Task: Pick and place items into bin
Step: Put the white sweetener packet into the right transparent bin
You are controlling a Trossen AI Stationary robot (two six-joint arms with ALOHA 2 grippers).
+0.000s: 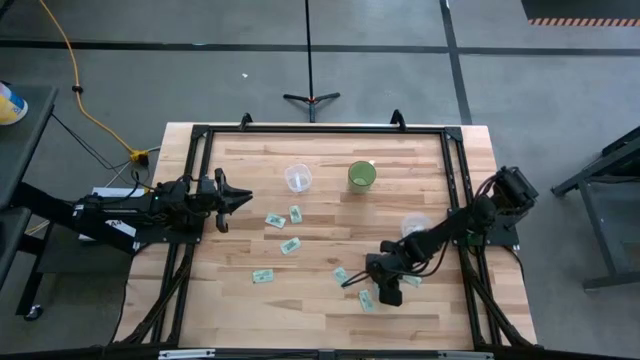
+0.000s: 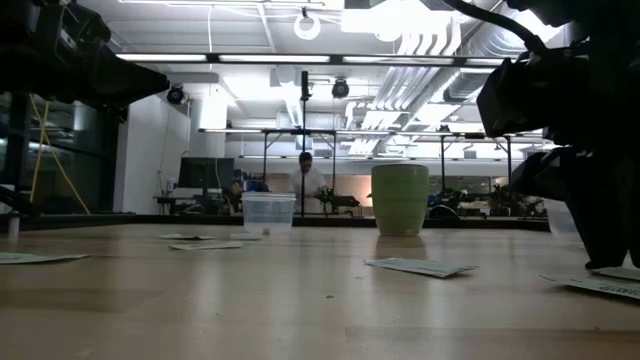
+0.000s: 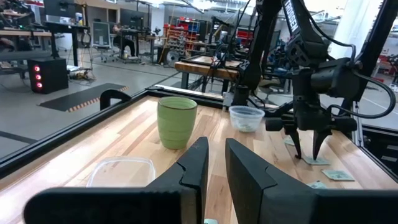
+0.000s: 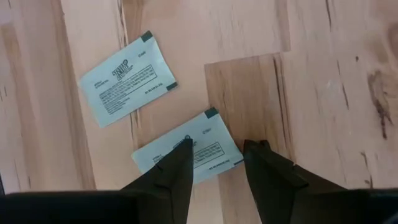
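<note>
I see my right gripper [image 4: 214, 163] spread over a flat packet [image 4: 186, 155], its long axis running 8-to-2 o'clock.

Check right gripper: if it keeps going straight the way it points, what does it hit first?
The right gripper points straight down at the table. It would likely meet the packet under its fingertips first, with one finger landing on its edge and the other probably on bare wood beside it.

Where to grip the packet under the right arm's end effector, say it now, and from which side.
Come straight down from above. The packet lies flat on the table, so there is no raised side to grab; pinch it across its short width, near the corner between the right end effector's open fingers. The second packet lies apart, out of the way.
</note>
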